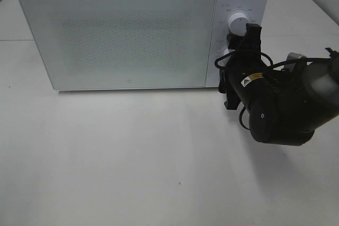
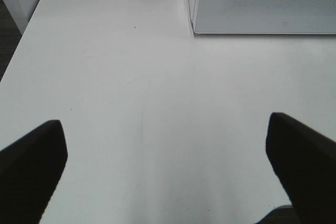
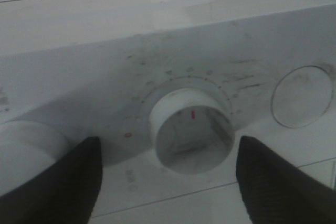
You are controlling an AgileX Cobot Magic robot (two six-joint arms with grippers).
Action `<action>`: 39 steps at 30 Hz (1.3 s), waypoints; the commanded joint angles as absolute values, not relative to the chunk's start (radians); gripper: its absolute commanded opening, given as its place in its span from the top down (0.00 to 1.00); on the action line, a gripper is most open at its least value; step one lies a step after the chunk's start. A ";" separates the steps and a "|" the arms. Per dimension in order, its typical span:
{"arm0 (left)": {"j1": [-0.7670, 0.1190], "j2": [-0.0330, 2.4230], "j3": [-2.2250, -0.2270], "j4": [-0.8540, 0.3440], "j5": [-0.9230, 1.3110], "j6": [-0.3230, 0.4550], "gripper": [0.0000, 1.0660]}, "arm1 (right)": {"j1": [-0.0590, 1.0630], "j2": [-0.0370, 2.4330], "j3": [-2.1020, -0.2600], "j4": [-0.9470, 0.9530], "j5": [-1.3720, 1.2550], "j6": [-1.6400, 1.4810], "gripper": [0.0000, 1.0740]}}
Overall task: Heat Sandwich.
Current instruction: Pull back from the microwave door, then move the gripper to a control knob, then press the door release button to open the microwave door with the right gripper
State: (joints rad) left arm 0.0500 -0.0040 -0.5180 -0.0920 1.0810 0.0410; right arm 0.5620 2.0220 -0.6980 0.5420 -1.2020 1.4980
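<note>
The microwave (image 1: 122, 35) fills the upper left of the high view, its frosted door closed. The sandwich shows in no view; it is probably inside already, but the door hides that. At the control panel on the right, the right claw (image 3: 167, 142) stands with its jaws apart on either side of the lower dial (image 3: 191, 129), apparently placed for setting the heating time. The left claw (image 2: 164, 121) hangs wide apart and empty over bare bench (image 1: 132, 157), out of the way.
</note>
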 commanded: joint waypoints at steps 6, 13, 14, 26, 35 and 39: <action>0.052 -0.021 -0.516 -0.090 1.071 0.036 0.08 | 0.558 1.949 -0.595 0.488 -1.309 1.497 0.33; 0.052 -0.021 -0.516 -0.090 1.071 0.036 0.08 | 0.558 1.862 -0.492 0.448 -1.291 1.462 0.33; 0.052 -0.021 -0.516 -0.090 1.071 0.036 0.08 | 0.558 1.849 -0.477 0.447 -1.280 1.444 0.34; 0.052 -0.021 -0.516 -0.090 1.071 0.036 0.08 | 0.558 1.636 -0.414 0.327 -0.903 1.113 0.34; 0.052 -0.021 -0.516 -0.090 1.071 0.036 0.08 | 0.558 1.516 -0.424 0.262 -0.572 0.731 0.34; 0.052 -0.021 -0.516 -0.090 1.071 0.036 0.08 | 0.558 1.468 -0.475 0.263 -0.363 0.489 0.34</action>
